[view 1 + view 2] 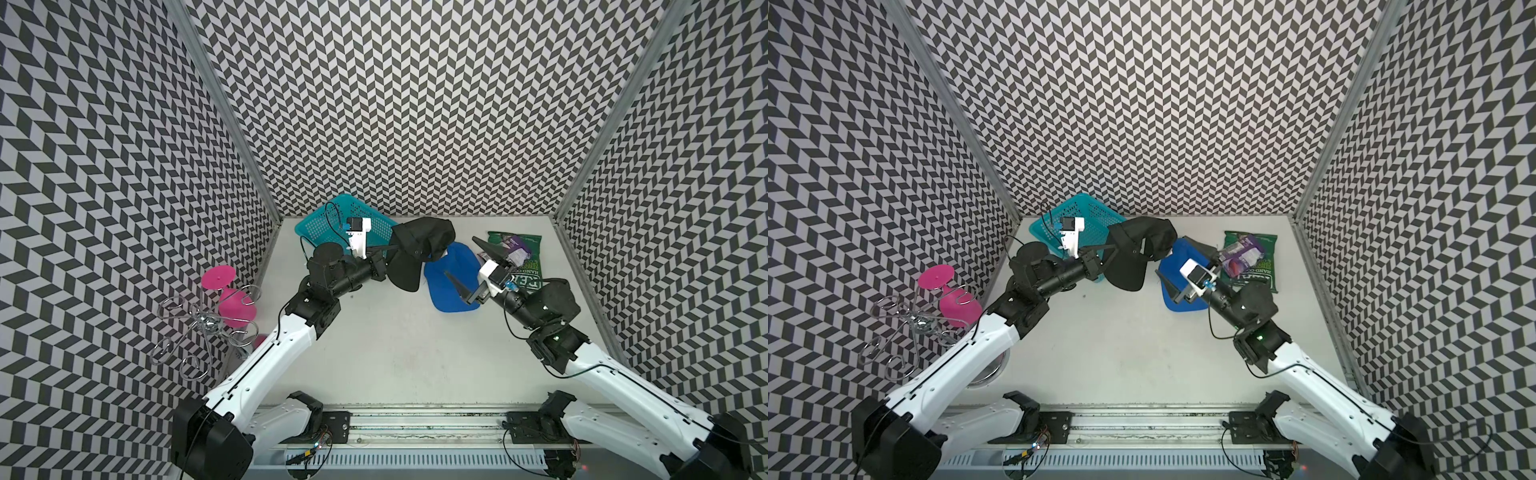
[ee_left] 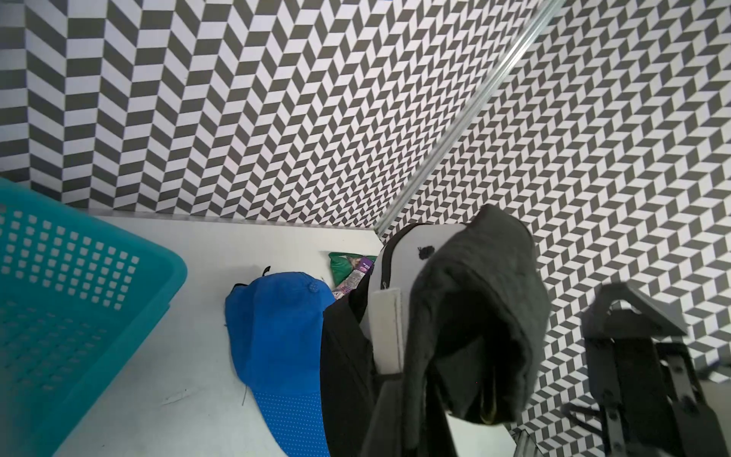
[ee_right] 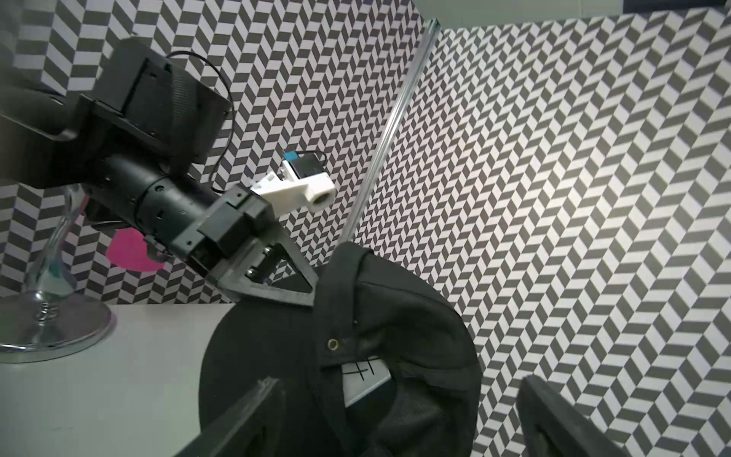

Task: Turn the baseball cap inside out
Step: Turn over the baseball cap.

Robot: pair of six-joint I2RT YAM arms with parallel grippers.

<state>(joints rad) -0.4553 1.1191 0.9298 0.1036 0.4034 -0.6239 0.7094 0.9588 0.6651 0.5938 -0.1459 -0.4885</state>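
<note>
Your left end effector [image 1: 386, 249] is clamped shut on the black baseball cap [image 1: 419, 245], pinching it at the edge of the crown where the brim starts. The cap hangs from that grip toward the back of the surface [image 1: 395, 353], crown crumpled and brim drooping toward you. The right wrist view shows the cap [image 3: 395, 336] with its opening and a white label inside. From these views you cannot tell whether the brim's tip touches the surface.

Your right end effector [image 1: 459, 255] stands with its fingers spread wide and grips nothing. It hovers over a blue cap [image 1: 440, 286] that lies flat on the surface, just beside the black cap on its right. In the right wrist view the black cap fills the gap between the two fingers, but both top views show it a little apart from them.

The teal basket [image 1: 320, 226] sits in the back left corner, behind your left wrist. The left wrist view shows only the basket's [image 2: 158, 277] own perforated walls and floor. A green snack bag [image 1: 528, 243] lies at the back right with a purple packet [image 1: 517, 249] on it.
</note>
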